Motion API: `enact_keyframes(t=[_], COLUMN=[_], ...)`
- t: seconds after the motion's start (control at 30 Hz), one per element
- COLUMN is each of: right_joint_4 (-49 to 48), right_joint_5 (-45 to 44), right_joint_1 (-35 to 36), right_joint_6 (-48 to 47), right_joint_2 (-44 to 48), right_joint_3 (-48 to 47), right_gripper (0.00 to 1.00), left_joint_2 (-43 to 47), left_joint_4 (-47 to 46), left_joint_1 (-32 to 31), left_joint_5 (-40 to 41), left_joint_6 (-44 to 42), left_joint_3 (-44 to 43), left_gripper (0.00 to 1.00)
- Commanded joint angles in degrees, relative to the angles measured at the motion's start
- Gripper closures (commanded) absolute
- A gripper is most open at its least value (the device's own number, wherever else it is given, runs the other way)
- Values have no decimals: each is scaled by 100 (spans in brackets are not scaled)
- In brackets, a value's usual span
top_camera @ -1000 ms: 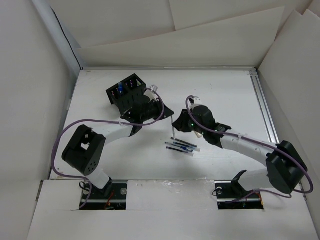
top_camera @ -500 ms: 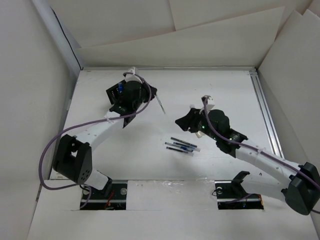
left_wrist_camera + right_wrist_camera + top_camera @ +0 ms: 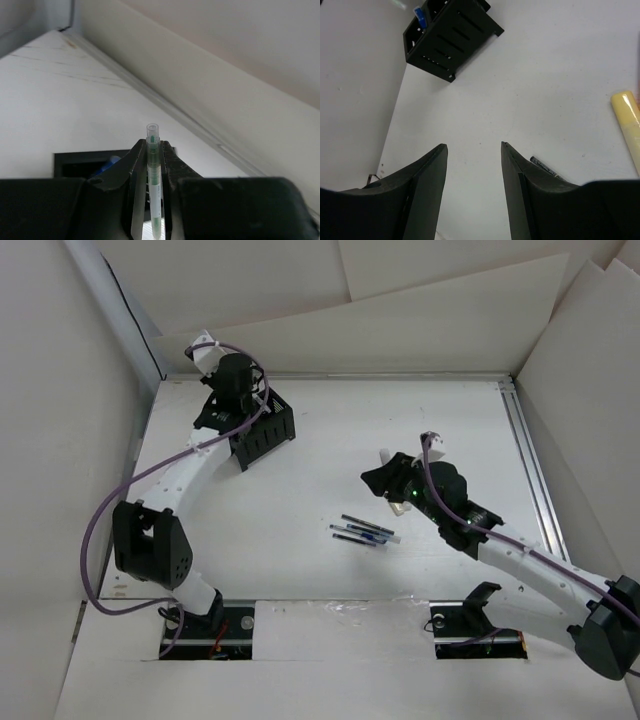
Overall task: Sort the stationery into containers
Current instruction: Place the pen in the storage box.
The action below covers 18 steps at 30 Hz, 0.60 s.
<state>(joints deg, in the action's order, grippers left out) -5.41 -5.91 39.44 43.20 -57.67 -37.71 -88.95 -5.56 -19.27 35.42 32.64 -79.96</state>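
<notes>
My left gripper is shut on a green highlighter, held upright between its jaws over the back-left corner of the black mesh organizer. The organizer's rim shows just below the fingers, with a blue-topped item in one compartment. My right gripper is open and empty above the table's middle. Four dark and blue pens lie side by side in front of it. A yellow highlighter lies at the right edge of the right wrist view.
White board walls close in the table on the left, back and right. A metal rail runs along the right side. The organizer also shows far off in the right wrist view.
My left gripper has swung from the table's middle back and left to above the organizer, carrying the green highlighter. My right gripper has drawn back to the right.
</notes>
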Motion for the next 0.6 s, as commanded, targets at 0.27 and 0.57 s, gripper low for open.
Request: enact_keyframes(t=[0.27,0.57], right_joint_4=[145,207], right_joint_5=[-322,-524], right_joint_1=[-68,-68], right_joint_6=[75,75], right_joint_2=[89,89], right_joint_3=[-105,-52], right_gripper=[47,47], left_joint_2=[-377,-781], left_joint_4=[-235,-393], left_joint_1=[371,371], left_joint_5=[1195,1301], left_joint_6=[-1373,-1700], left_joint_3=[16,51], left_gripper=[100,100])
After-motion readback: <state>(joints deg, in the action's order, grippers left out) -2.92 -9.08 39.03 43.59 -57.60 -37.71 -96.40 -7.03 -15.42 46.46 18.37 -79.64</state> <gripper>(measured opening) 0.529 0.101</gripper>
